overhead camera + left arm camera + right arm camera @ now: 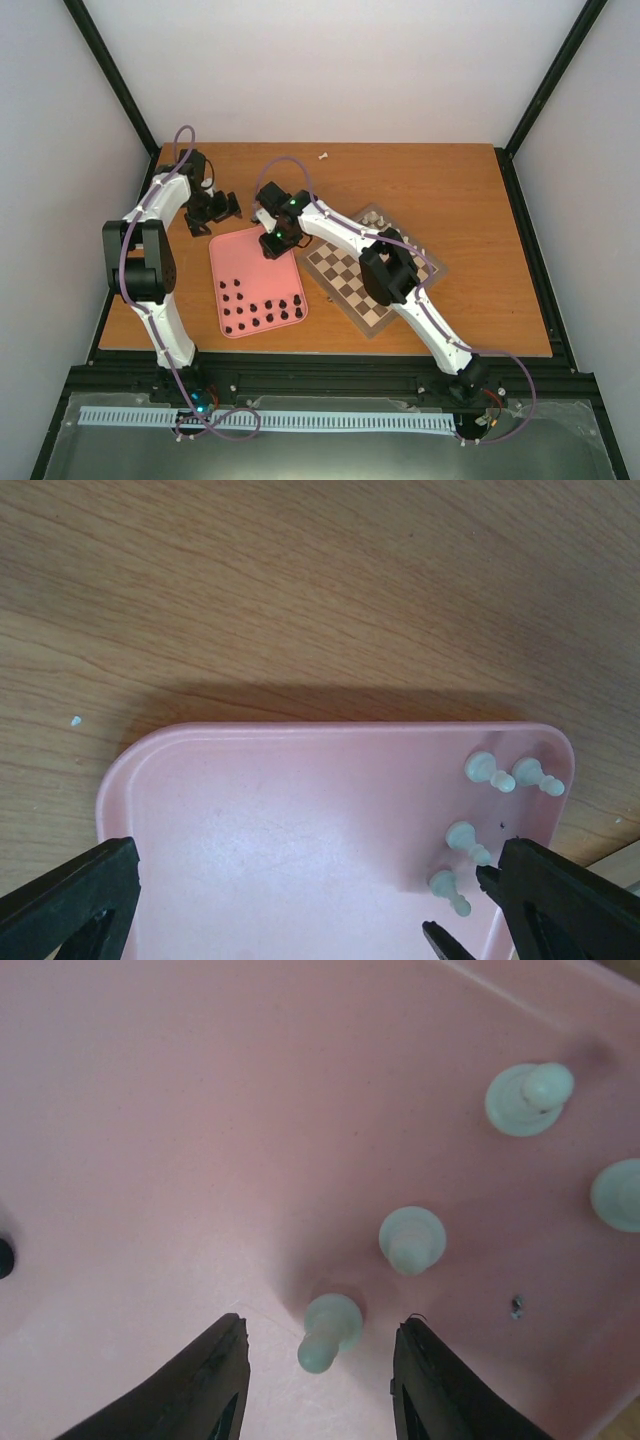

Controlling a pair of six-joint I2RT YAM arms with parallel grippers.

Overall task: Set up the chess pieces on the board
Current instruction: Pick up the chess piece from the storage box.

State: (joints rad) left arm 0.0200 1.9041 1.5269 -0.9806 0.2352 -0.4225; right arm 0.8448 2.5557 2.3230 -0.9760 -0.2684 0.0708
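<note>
Several cream-white chess pieces stand in the far right corner of the pink tray (pixel 232 258). One white pawn (pixel 330 1330) stands between the fingers of my right gripper (pixel 320 1328), which is open with a gap on each side of it. Other white pawns (pixel 411 1239) (pixel 527 1097) stand just beyond. My right gripper (pixel 272 243) hangs over that tray corner. Black chess pieces (pixel 262 312) fill the tray's near part. The board (pixel 345 272) lies to the right, with white pieces (pixel 376 215) on its far edge. My left gripper (pixel 212 210) (pixel 320 880) is wide open over the tray's far edge and holds nothing.
A single white piece (pixel 323 155) lies on the wooden table near its far edge. The right arm's forearm (pixel 390 270) crosses above the board. In the left wrist view the white pawns (pixel 466 839) stand beside the right finger (pixel 570 900).
</note>
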